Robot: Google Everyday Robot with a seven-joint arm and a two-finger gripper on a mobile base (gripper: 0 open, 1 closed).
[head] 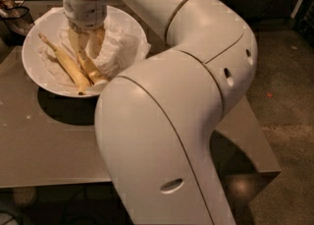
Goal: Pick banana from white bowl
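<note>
The white bowl (34,67) sits at the far left of a grey table and is lined with crumpled white paper (117,52). One long yellow banana (66,66) lies slanted across the bowl's left half. A second banana (93,74) lies beside it under the arm's wrist. My gripper (86,47) hangs straight down into the middle of the bowl, right over the second banana and against the paper. Whether it holds a banana does not show.
My arm's large white elbow and forearm (162,135) fill the front and right of the view and hide much of the grey table (39,145). A dark object (14,17) stands just left of the bowl. Dark floor (284,81) lies to the right.
</note>
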